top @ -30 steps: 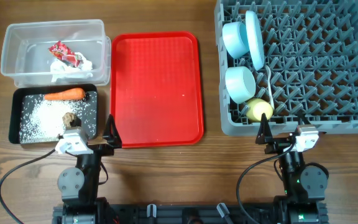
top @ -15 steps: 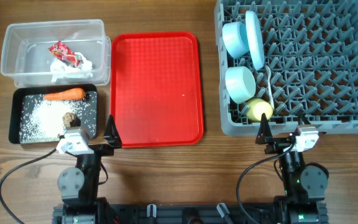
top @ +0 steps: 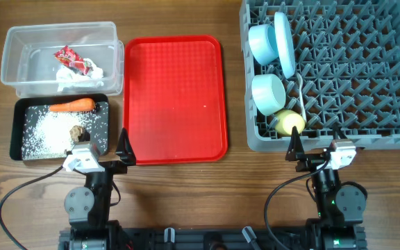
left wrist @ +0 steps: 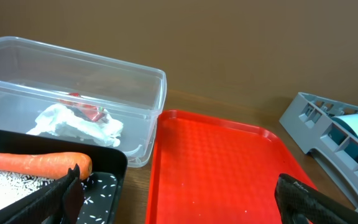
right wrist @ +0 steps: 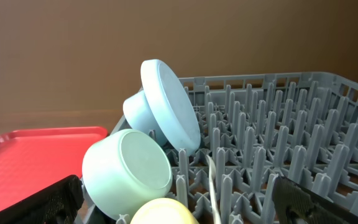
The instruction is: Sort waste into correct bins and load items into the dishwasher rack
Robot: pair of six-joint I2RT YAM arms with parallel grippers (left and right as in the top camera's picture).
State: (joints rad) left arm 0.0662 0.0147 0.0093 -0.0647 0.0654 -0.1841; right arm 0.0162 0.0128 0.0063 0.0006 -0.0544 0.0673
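Note:
The clear tub (top: 61,28) holds the red-and-white wrapper (top: 73,59) and white tissue (top: 75,75). The black tray (top: 16,132) holds the carrot (top: 71,105), rice (top: 47,132) and a brown lump (top: 77,132). The grey rack (top: 367,69) holds the blue plate (top: 284,42), blue bowl (top: 262,42), green bowl (top: 268,92), yellow cup (top: 289,122) and white spoon (top: 301,94). My left gripper (top: 104,154) is open and empty at the front, by the black tray's corner (left wrist: 114,168). My right gripper (top: 317,151) is open and empty before the rack's front edge, facing the cup (right wrist: 163,213).
A flat red tray (top: 174,97) lies between the bins and the rack, with only a few specks on it. Both arm bases stand at the table's front edge. Bare wood lies along the front between the arms.

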